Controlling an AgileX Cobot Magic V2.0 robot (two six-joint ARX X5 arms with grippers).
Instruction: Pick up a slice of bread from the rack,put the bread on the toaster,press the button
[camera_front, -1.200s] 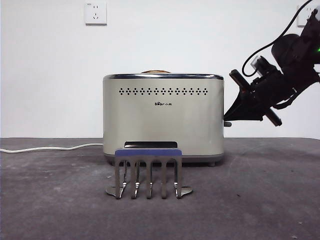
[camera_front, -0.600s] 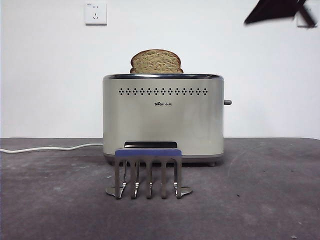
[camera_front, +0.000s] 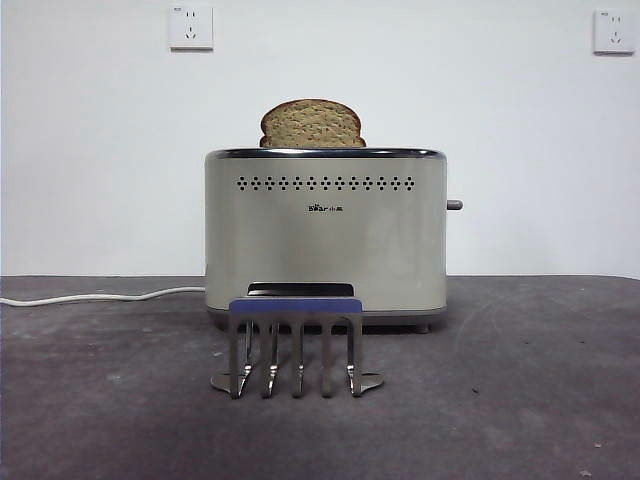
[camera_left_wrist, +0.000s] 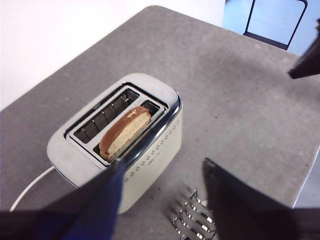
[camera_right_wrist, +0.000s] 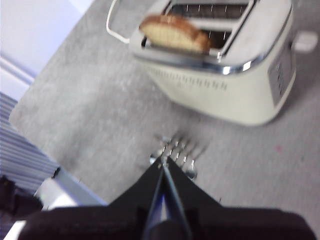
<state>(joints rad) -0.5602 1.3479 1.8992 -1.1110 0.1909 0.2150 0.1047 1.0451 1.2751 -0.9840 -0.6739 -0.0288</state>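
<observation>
Front view shows the speckled tan wholegrain slice of bread (camera_front: 312, 124) standing half-sunk in the boxy cream-white toaster (camera_front: 325, 235), likely in the slot nearer the rack. Before the toaster stands the empty silvery pronged rack (camera_front: 296, 345); at the toaster's narrow end, the dark grey button (camera_front: 454, 205). Above the toaster, the left gripper (camera_left_wrist: 162, 200) gapes empty; the right gripper (camera_right_wrist: 163, 172) is closed, empty.

bread (camera_front: 312, 124) popped up, right gripper (camera_right_wrist: 163, 167) withdrawn
</observation>
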